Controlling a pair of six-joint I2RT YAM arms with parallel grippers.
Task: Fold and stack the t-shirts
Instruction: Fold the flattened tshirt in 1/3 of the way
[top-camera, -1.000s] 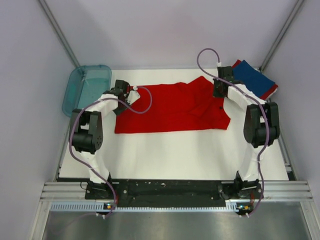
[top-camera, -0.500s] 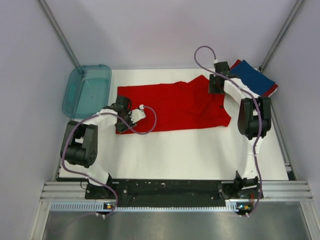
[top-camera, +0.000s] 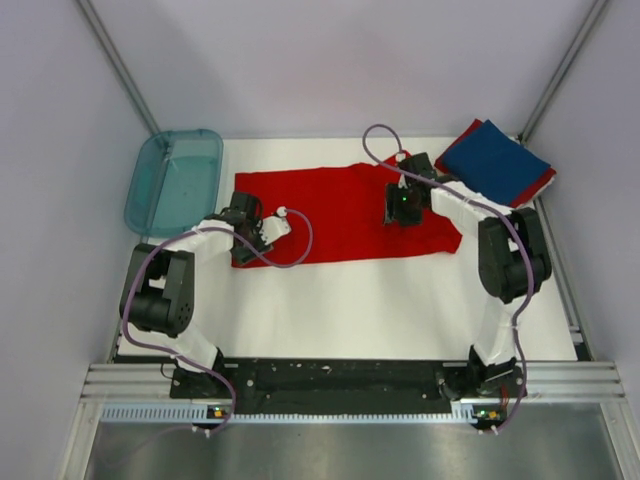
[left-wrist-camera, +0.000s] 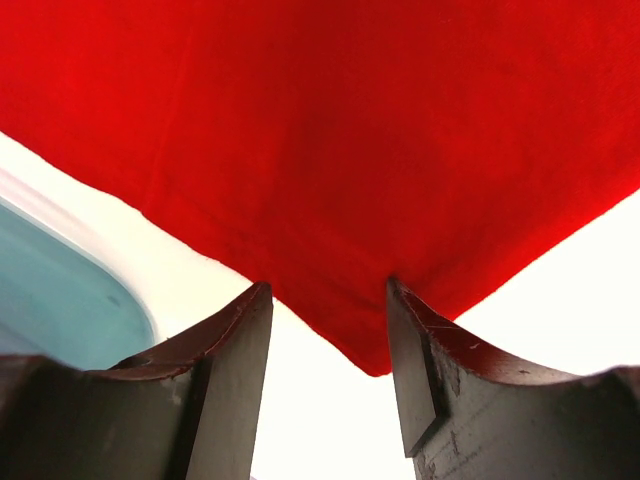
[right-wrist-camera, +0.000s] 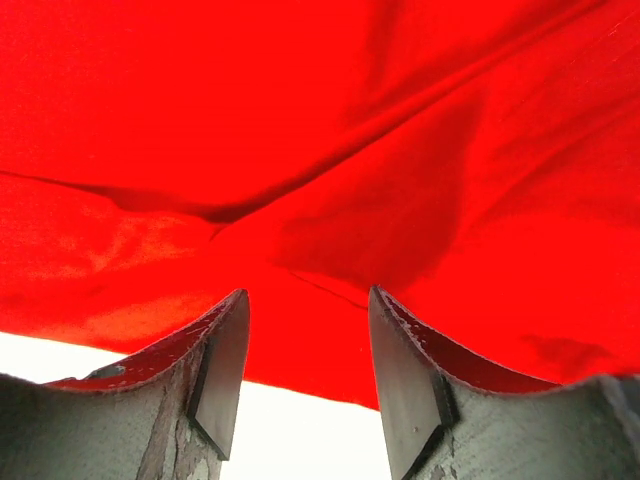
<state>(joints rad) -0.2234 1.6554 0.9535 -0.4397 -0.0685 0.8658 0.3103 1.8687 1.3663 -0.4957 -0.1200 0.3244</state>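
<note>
The teal tray (top-camera: 172, 185) stands at the left edge of the desk (top-camera: 380, 300). Near it the left pincer (left-wrist-camera: 327, 300) is spread, and a left corner of the red t-shirt (top-camera: 330, 215) lies in the gap between its 2 jaws, not pinched. This t-shirt lies flat, with its long axis from left to right. The right pincer (right-wrist-camera: 307, 300) is spread too, low over the wrinkled right part. The folded navy t-shirt (top-camera: 495, 155) lies far right. Each arm is nearer to its own end.
</note>
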